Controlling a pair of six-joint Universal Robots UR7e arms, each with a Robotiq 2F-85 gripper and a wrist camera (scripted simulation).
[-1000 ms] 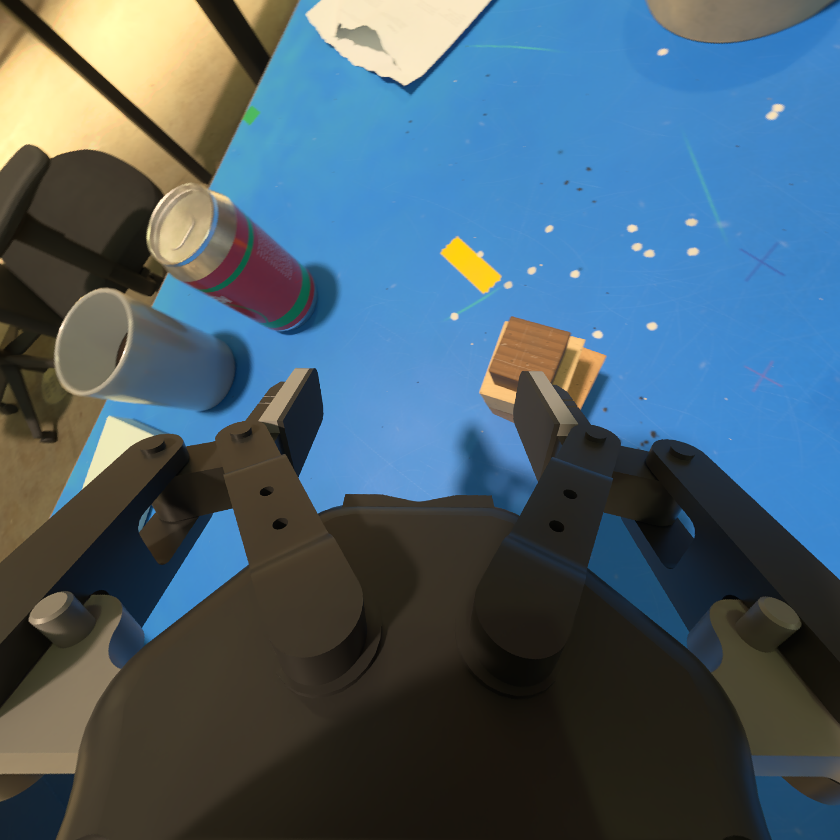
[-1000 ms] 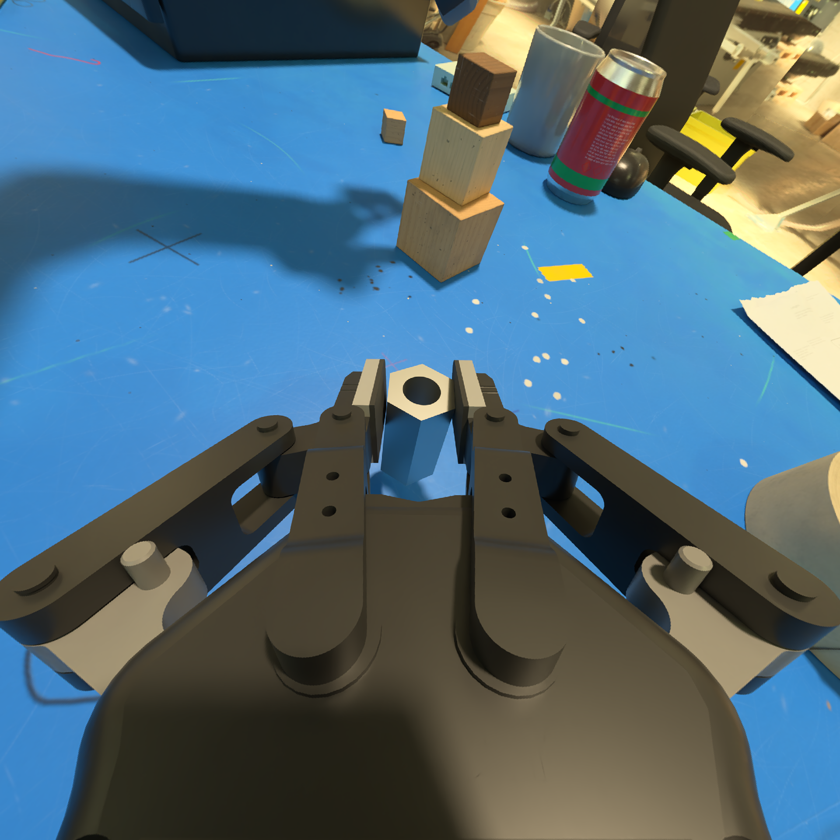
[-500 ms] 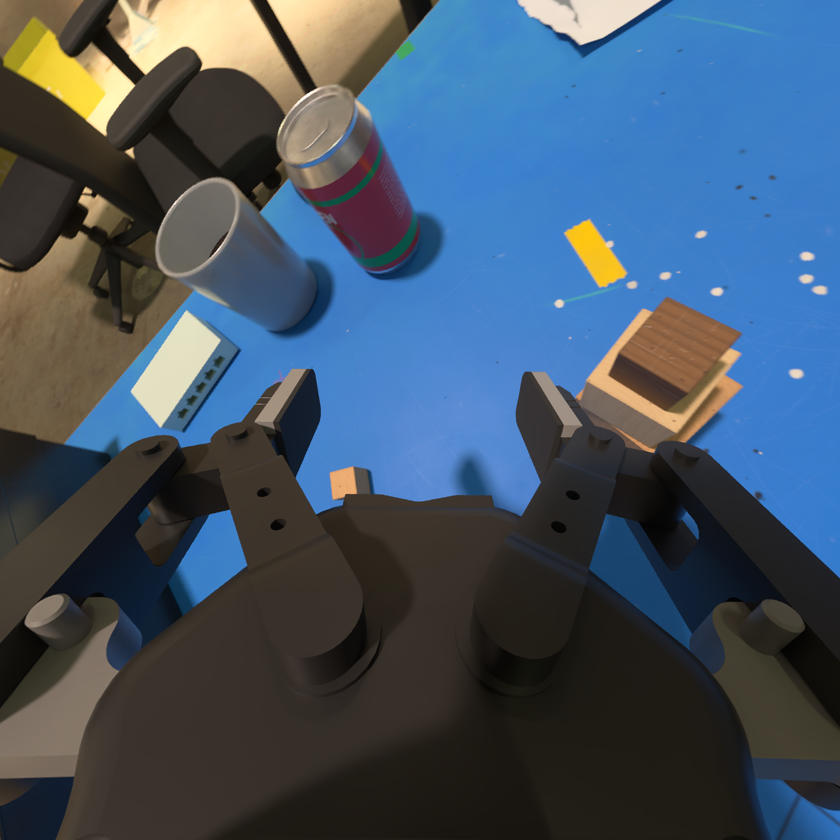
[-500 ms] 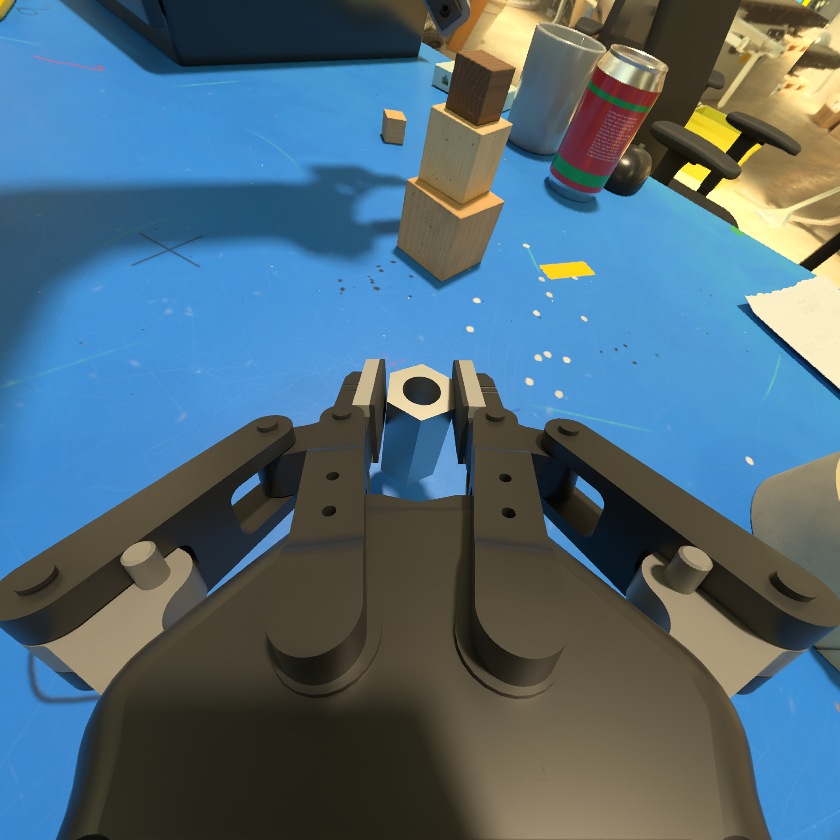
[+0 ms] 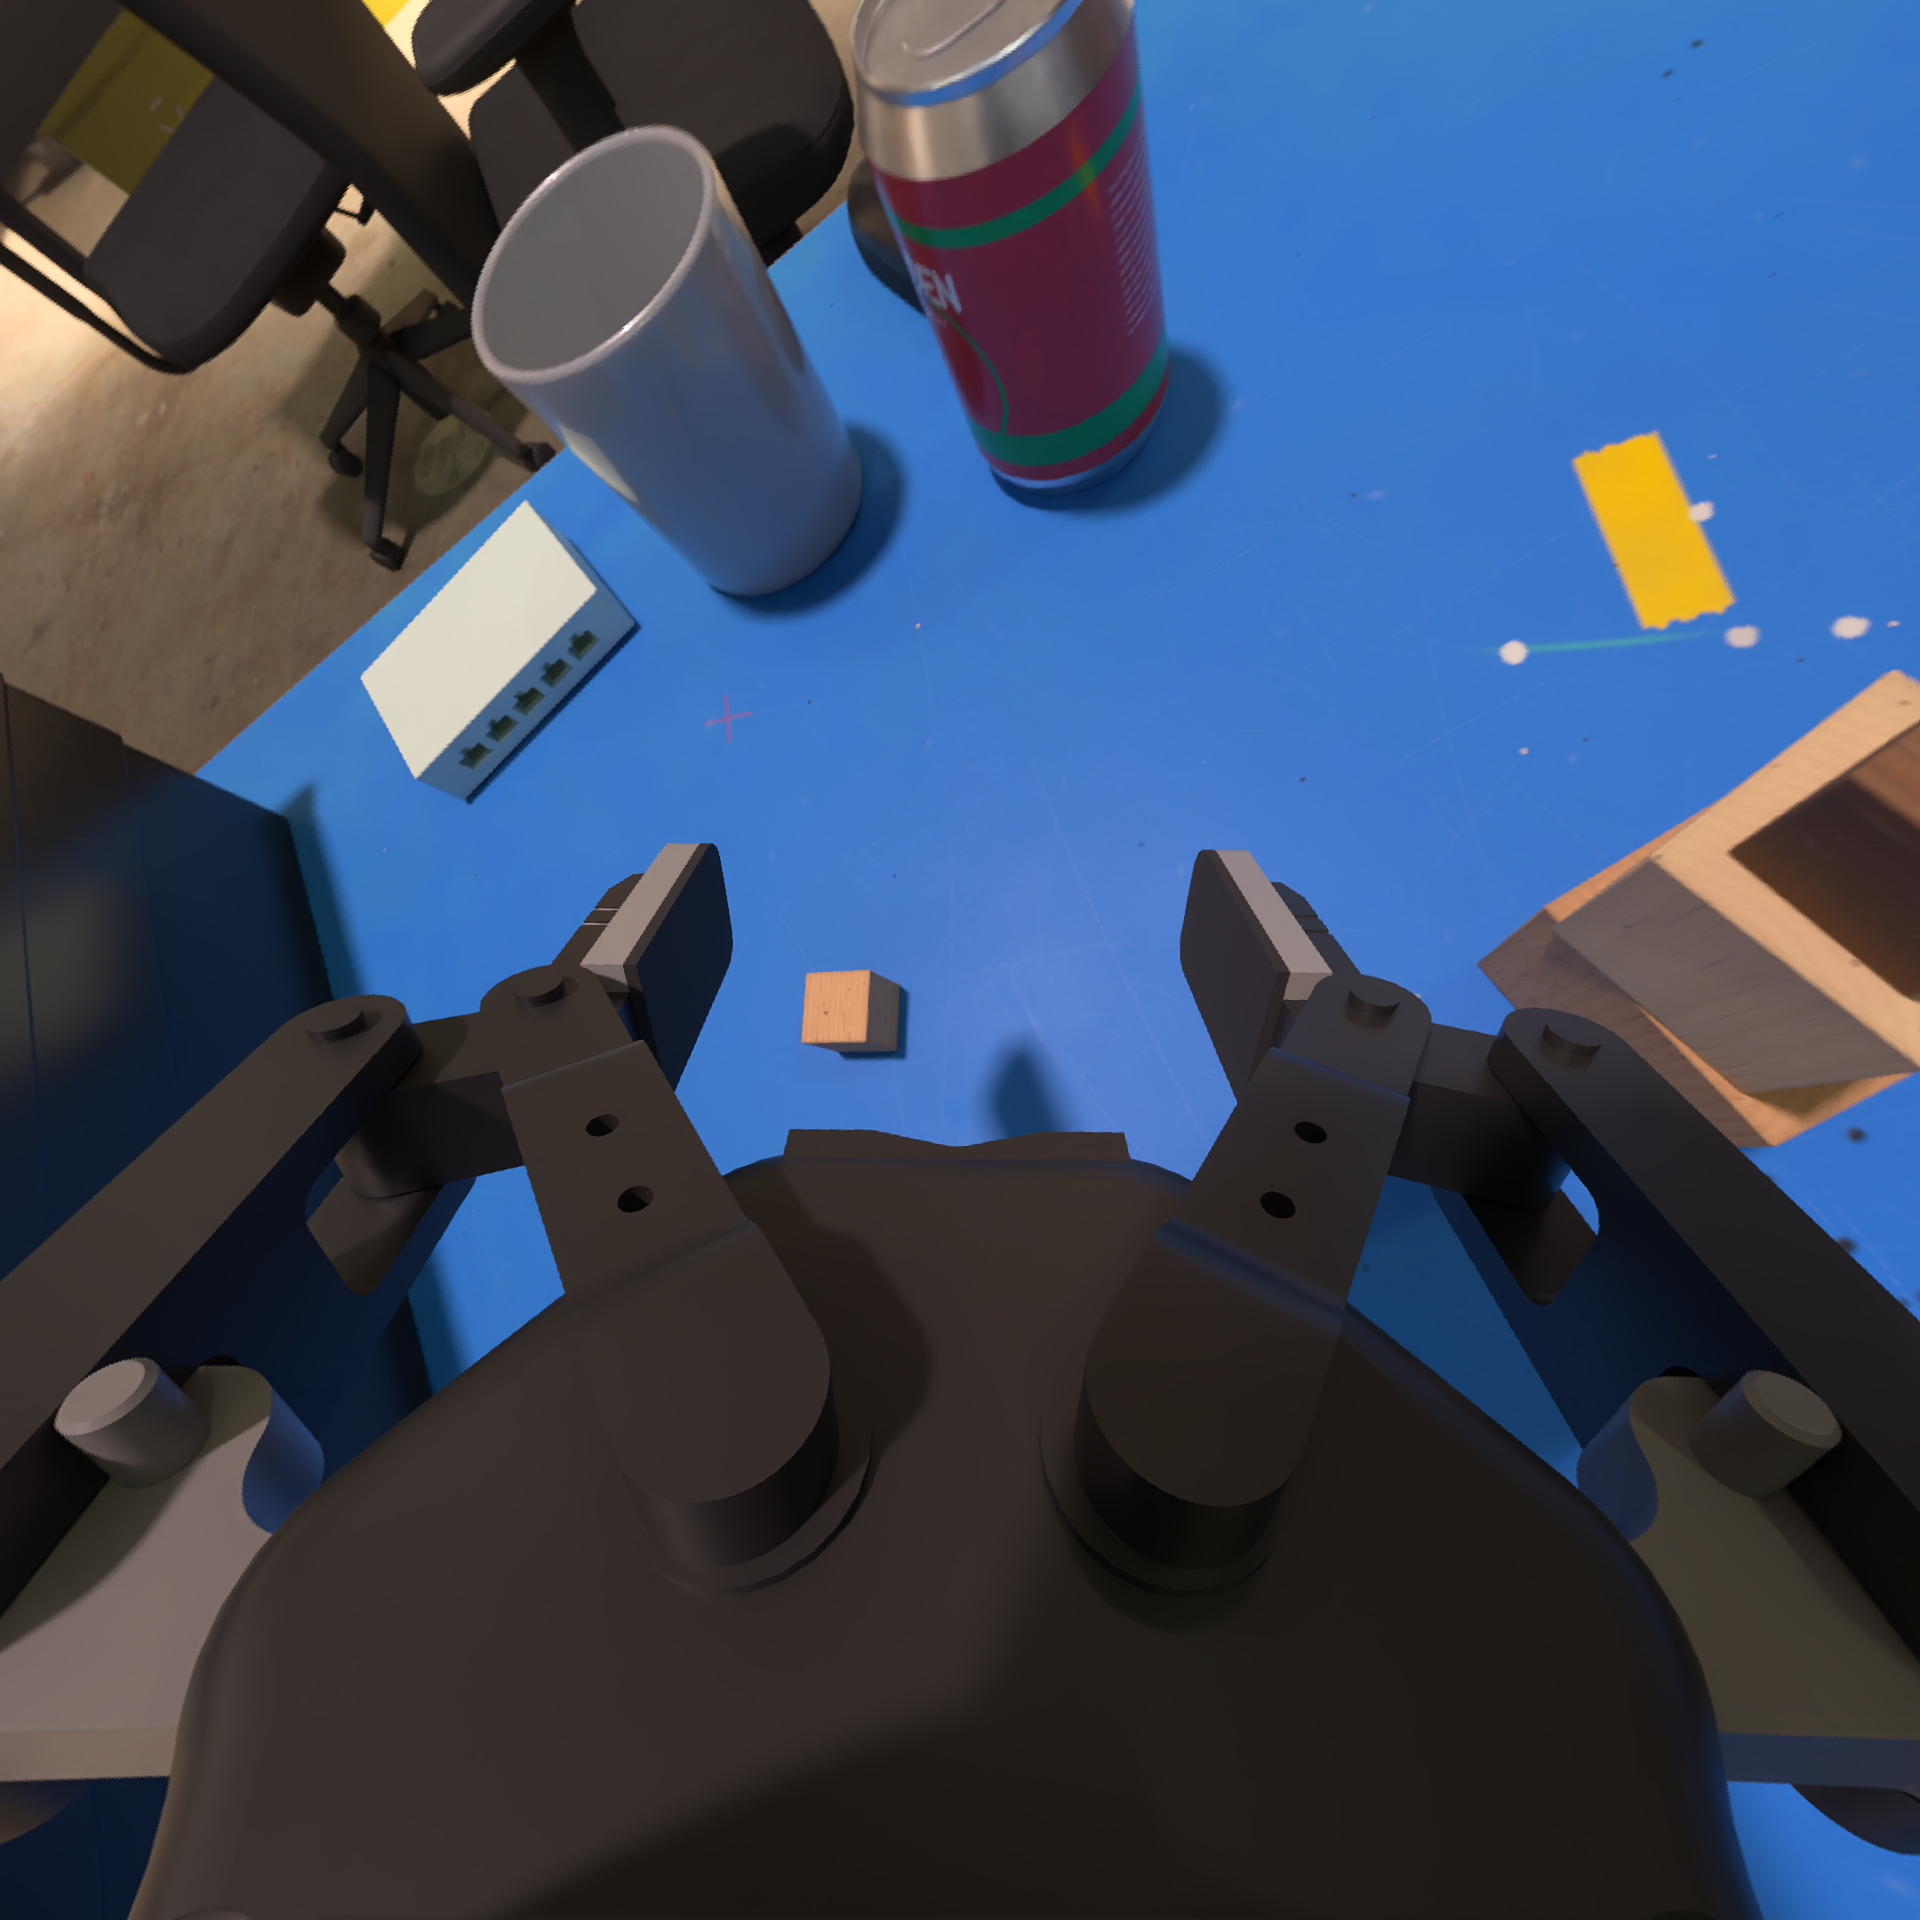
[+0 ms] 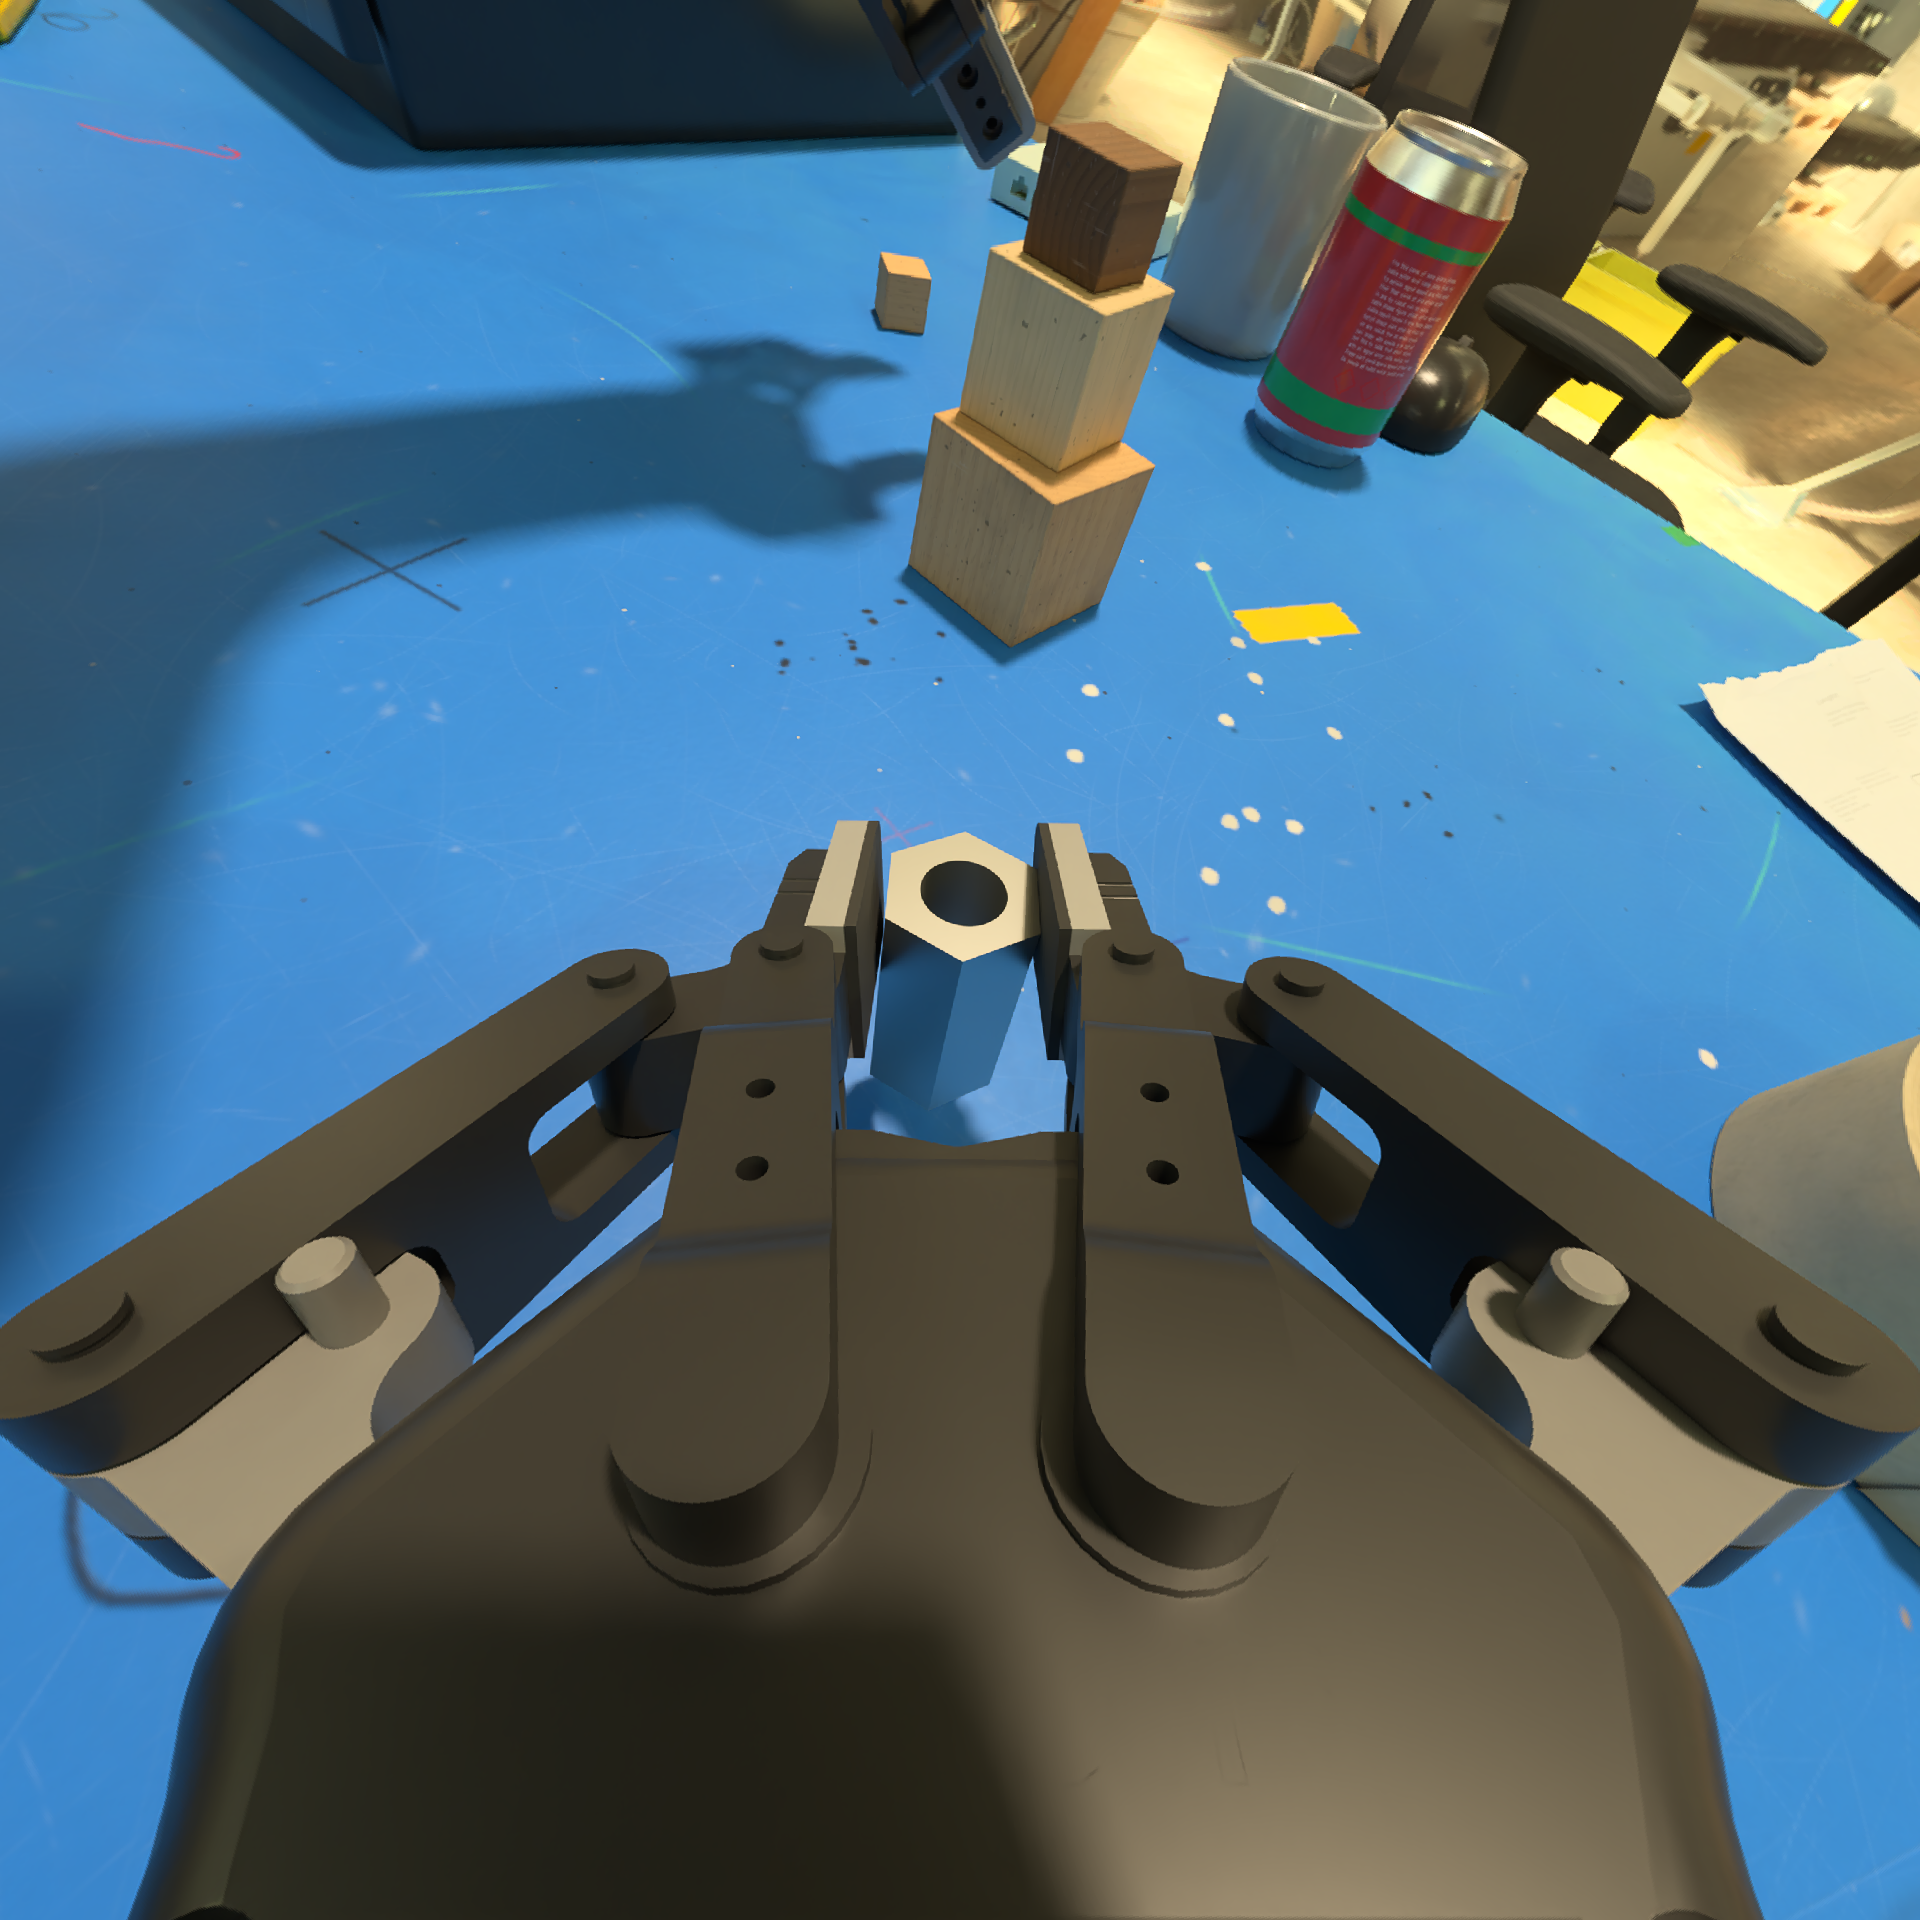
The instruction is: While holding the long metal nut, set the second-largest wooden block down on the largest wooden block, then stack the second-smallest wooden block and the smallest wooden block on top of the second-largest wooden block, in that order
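We see a blue table (image 6: 520, 727): far off stand the largest wooden block (image 6: 1023, 540), smallest wooden block (image 6: 902, 293), grey cup (image 6: 1262, 208), red can (image 6: 1371, 301); paper (image 6: 1839, 748) lies right.

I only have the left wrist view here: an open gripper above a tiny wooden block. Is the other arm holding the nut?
Observer: Yes, the right gripper is shut on the long metal nut.
Operator: The stack is cut off at my frame edge. How many blocks are in it?
Observer: Three: the largest wooden block, the second-largest wooden block on it, and the dark second-smallest wooden block on top.
Operator: Anything else I'm missing?
Observer: A white sheet of paper lies at the far right.
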